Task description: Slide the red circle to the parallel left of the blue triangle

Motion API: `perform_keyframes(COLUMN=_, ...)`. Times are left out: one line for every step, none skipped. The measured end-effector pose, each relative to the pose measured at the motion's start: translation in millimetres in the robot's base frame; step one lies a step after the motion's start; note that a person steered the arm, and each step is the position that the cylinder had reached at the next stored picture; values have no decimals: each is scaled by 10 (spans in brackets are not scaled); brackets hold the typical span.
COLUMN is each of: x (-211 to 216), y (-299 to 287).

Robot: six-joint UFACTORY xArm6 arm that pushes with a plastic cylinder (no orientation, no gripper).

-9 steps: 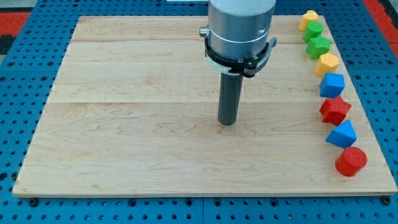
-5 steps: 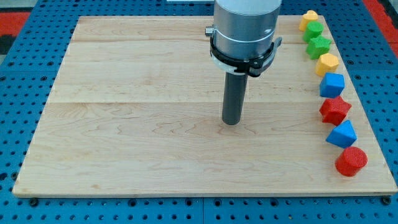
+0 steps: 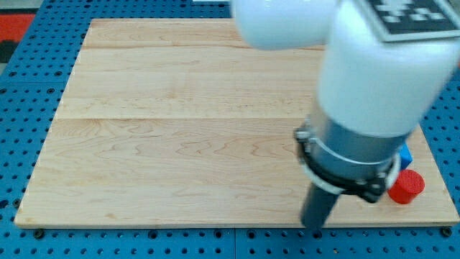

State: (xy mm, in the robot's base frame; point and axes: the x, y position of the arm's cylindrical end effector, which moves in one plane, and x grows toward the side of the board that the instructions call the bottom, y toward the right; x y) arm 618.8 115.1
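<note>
My tip [image 3: 314, 226] is moving low over the near edge of the tabletop [image 3: 165, 144], left of the red circle [image 3: 407, 187] and apart from it. The arm is hiding most of the blue block [image 3: 405, 154] behind the circle. This tool is a plain rod, with nothing to open or close.

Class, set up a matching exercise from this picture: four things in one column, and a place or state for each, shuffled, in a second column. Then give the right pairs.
Things:
1. red circle
2. my tip
3. blue block
4. wooden board

Places or states:
A. at the board's bottom edge, to the view's left of the red circle
B. mostly hidden behind the arm
C. near the board's bottom right corner
D. lies on the blue pegboard

Pairs: 1-C, 2-A, 3-B, 4-D
</note>
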Motion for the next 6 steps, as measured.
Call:
perform_keyframes(x=-1, y=427)
perform_keyframes(x=-1, y=755)
perform_keyframes(x=-2, y=1088)
perform_keyframes(x=-7, y=1159)
perform_keyframes(x=-18, y=1282)
perform_keyframes(x=-100, y=1564)
